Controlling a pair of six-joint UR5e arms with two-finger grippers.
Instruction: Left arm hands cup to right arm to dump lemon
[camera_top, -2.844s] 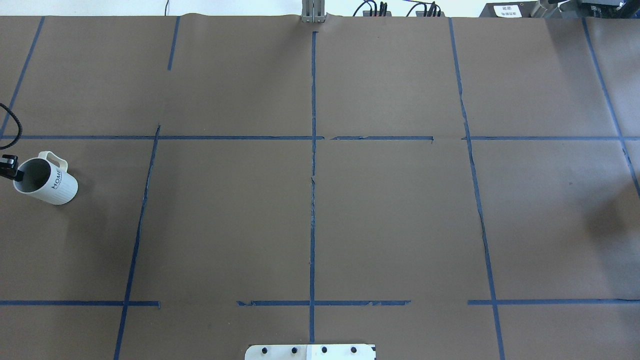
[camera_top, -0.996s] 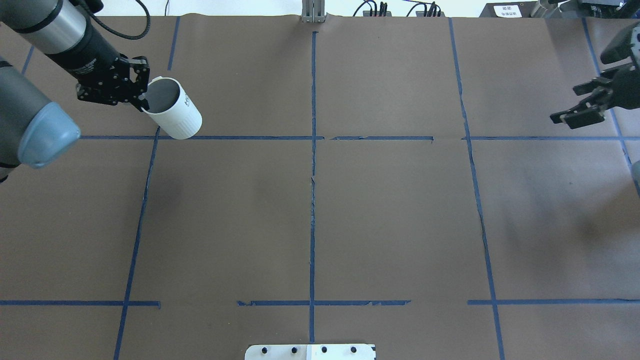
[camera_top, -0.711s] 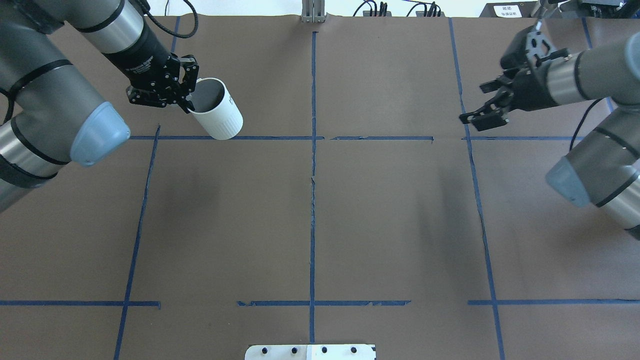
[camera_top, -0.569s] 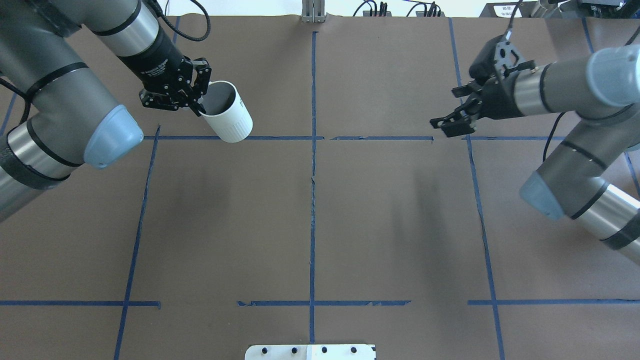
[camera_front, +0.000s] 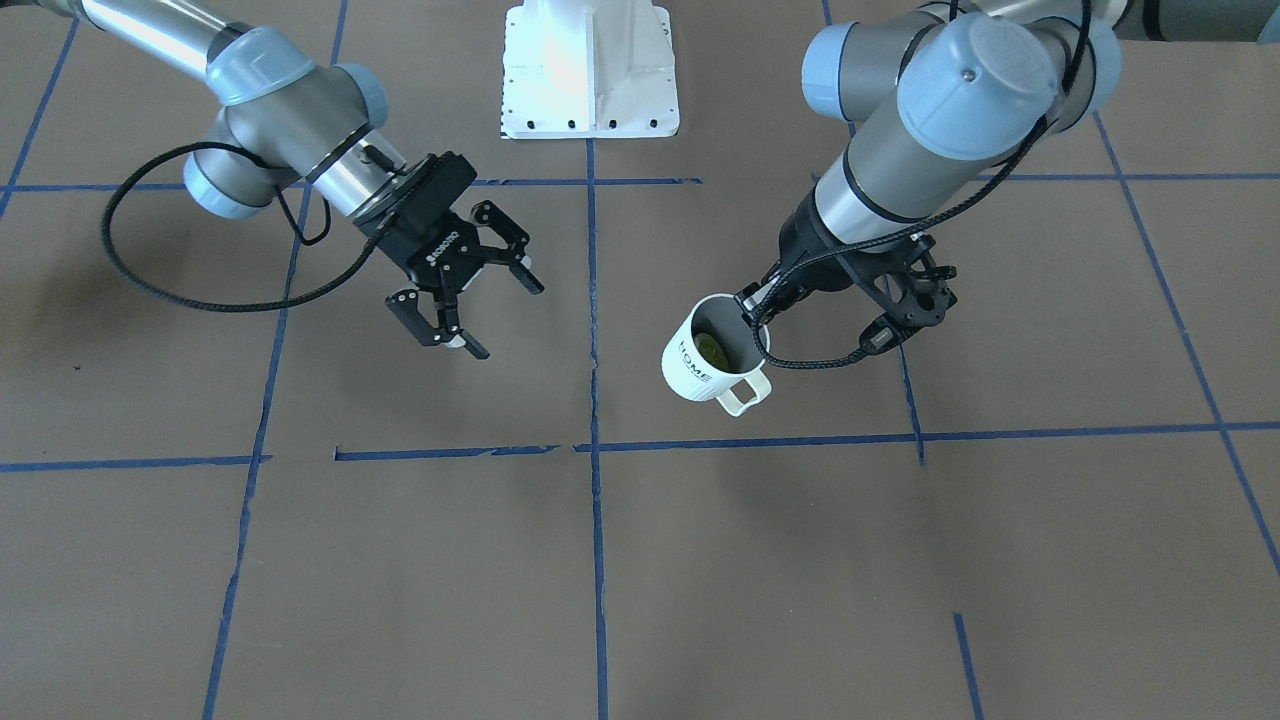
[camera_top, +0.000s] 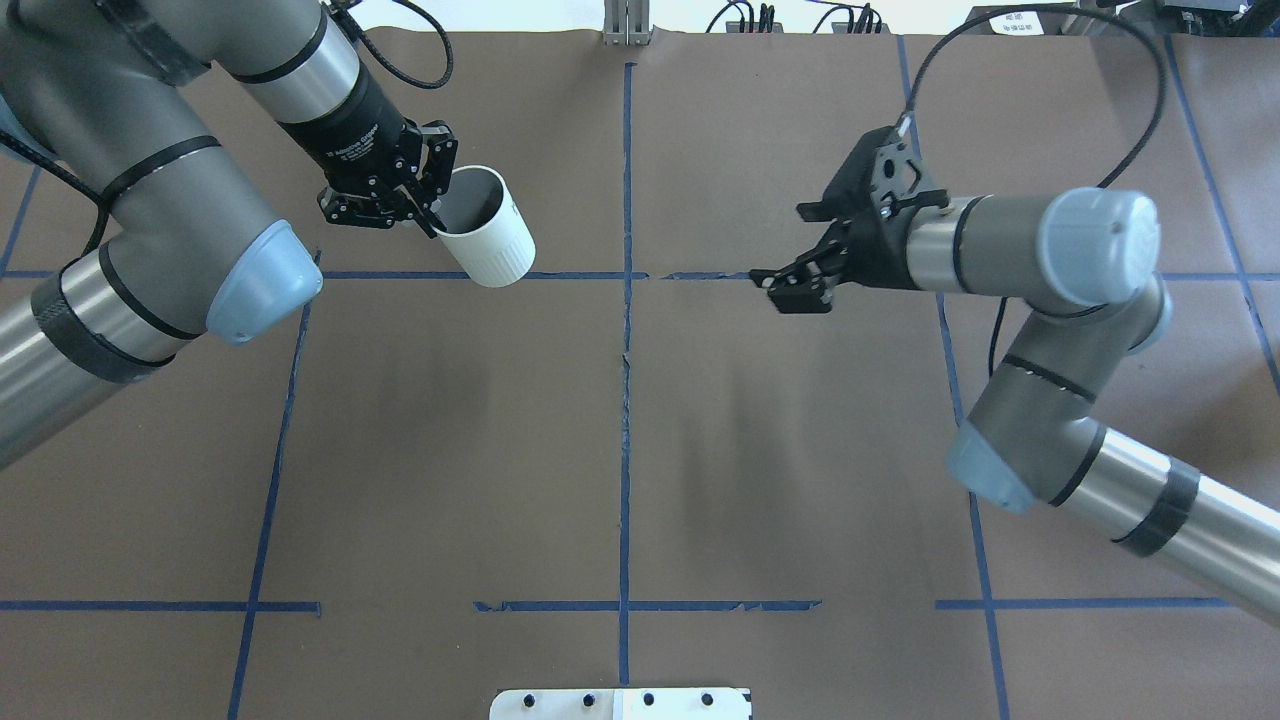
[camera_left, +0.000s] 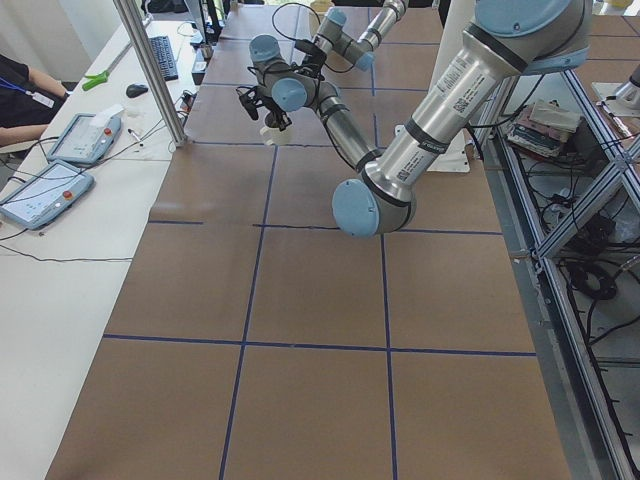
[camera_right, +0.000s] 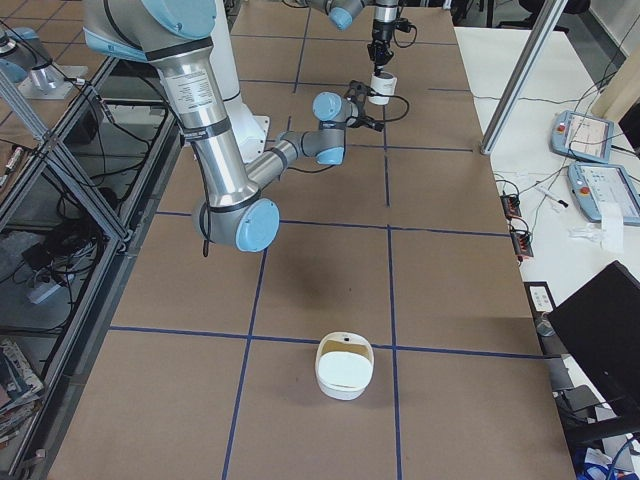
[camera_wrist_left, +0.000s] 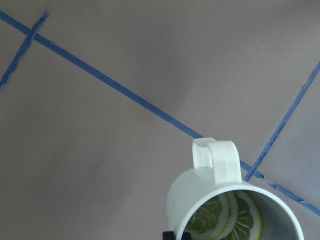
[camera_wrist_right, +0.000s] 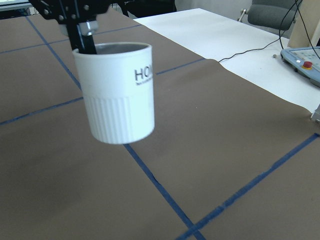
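Two grippers, by view. Front-facing: left gripper (camera_front: 752, 318) pinches the cup (camera_front: 688, 368) rim at its 2 o'clock, lemon (camera_front: 712, 348) inside. Right gripper (camera_front: 505, 320) is spread at the cup's 9 o'clock, well apart. Overhead: I read the cup tilted above the surface (camera_top: 450, 450). Left wrist: lemon shows cut faces.

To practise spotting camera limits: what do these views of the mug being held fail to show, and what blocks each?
1. Overhead view: the lemon is hidden by the cup's wall; the handle too.
2. Right wrist view: the lettering reads only "HO"; the rest curves out of sight.
3. Left wrist view: the bottom edge cuts off the cup's rim and the left gripper's hold.
4. Side views: the cup is too small to see inside.
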